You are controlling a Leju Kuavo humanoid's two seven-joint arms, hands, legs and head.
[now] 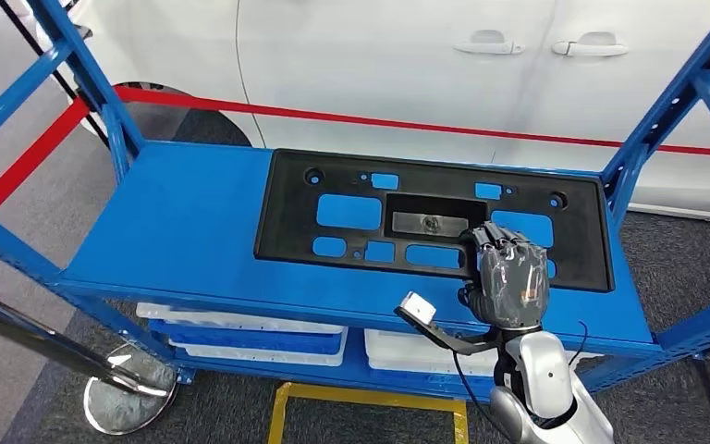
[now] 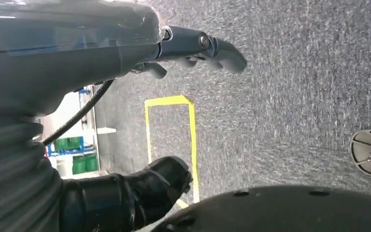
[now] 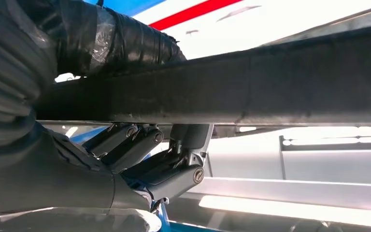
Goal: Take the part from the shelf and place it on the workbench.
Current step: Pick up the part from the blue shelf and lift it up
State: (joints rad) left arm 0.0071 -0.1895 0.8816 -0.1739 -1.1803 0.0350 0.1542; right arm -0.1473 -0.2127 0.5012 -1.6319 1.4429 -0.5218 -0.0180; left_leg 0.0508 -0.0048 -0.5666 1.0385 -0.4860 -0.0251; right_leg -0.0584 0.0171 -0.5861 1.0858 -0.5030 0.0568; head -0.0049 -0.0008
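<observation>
We saw the head view bright and evenly lit, sharp, with soft glare on the shelf (image 1: 185, 222) and white car (image 1: 379, 55). The right wrist view was blown out behind the dark, backlit part (image 3: 222, 87) (blurred close up). The left wrist view showed grainy, smeared carpet (image 2: 294, 96).

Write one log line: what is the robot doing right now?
stage: grasping | right hand: grips near edge of black part | part: held above blue shelf | left hand: hangs over floor
</observation>
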